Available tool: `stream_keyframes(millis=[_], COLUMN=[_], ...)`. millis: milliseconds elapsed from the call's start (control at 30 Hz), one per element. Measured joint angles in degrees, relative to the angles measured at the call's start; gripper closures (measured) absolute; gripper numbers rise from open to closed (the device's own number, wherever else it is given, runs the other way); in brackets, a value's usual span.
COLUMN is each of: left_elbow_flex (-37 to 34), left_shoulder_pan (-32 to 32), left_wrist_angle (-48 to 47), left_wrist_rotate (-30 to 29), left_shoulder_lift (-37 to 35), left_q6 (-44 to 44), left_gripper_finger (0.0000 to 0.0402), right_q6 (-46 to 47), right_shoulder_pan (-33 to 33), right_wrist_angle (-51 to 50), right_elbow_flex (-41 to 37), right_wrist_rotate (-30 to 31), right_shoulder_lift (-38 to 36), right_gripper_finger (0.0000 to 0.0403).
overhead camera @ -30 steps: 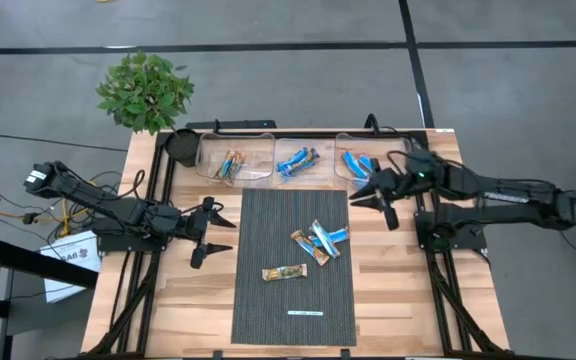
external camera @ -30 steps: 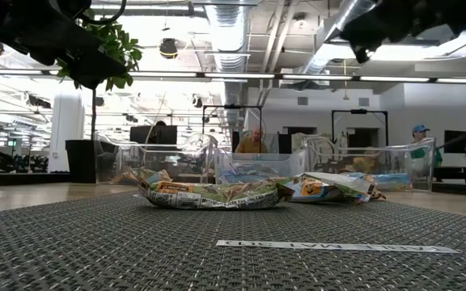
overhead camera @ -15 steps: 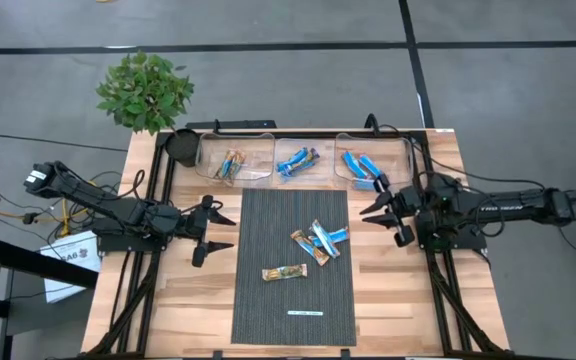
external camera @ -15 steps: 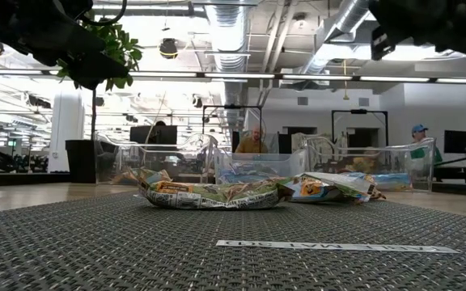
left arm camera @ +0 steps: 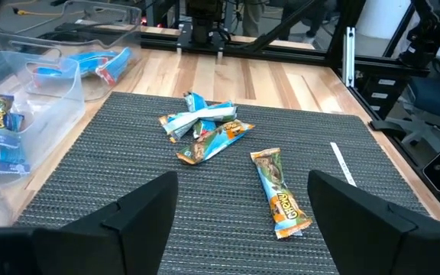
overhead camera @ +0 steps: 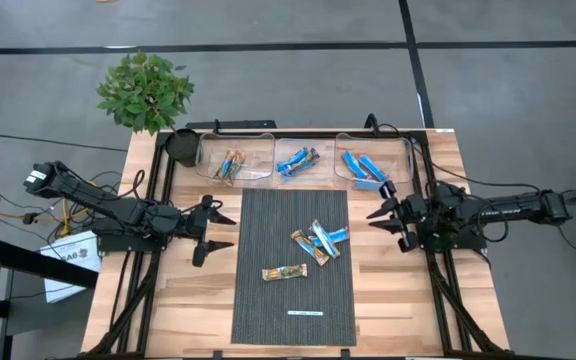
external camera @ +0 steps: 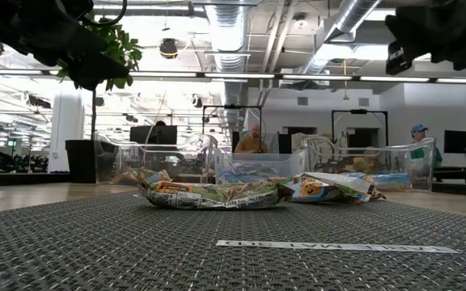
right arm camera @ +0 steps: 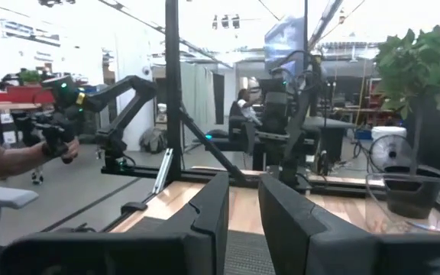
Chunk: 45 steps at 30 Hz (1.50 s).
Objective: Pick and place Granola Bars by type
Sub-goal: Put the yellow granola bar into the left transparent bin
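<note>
Several granola bars lie flat on the dark woven mat (overhead camera: 293, 300): a crossed cluster of blue and blue-and-orange ones (overhead camera: 318, 240) (left arm camera: 205, 130) and a single tan bar (overhead camera: 286, 272) (left arm camera: 281, 197). More bars lie in three clear bins (overhead camera: 236, 160) (overhead camera: 298, 160) (overhead camera: 363, 165) along the far edge. My left gripper (overhead camera: 220, 230) (left arm camera: 243, 187) hovers open at the mat's left side, pointing at the bars. My right gripper (overhead camera: 380, 212) (right arm camera: 243, 183) hovers right of the mat, near the right bin. Its fingers stand a narrow gap apart with nothing between them.
A potted plant (overhead camera: 181, 147) stands at the far left corner beside the bins. A thin white strip (overhead camera: 305, 313) lies on the mat's near end. Bare wood lies on both sides of the mat.
My right gripper has drawn back from the right bin toward the table's right and near edges, sinking and tipping up to about level. Its finger gap looks unchanged. The bars and my left gripper have kept still.
</note>
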Motion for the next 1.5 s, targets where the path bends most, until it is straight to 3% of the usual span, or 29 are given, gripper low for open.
stream_keyframes(millis=[300,500,1000,1500], left_elbow_flex=[0.0,0.0,0.0,0.0], left_shoulder_pan=[0.0,0.0,0.0,0.0], left_wrist_angle=[0.0,0.0,0.0,0.0], left_wrist_rotate=[-0.1,-0.1,-1.9,-2.6], left_shoulder_lift=[0.0,0.0,0.0,0.0], left_q6=[-1.1,-1.7,-1.8,-5.8], left_gripper_finger=[0.0116,0.0116,0.0116,0.0116], right_q6=[-1.4,-1.6,4.8,4.7], right_shoulder_pan=[4.4,8.6,10.4,10.4], right_wrist_angle=[-4.7,-11.5,-28.6,-29.2], right_elbow_flex=[-1.9,-1.9,-2.0,-1.9], right_wrist_rotate=[7.3,17.8,17.8,16.5], right_shoulder_lift=[-5.4,-7.2,-13.1,-13.8], right_gripper_finger=[0.0336,0.0336,0.0336,0.0336])
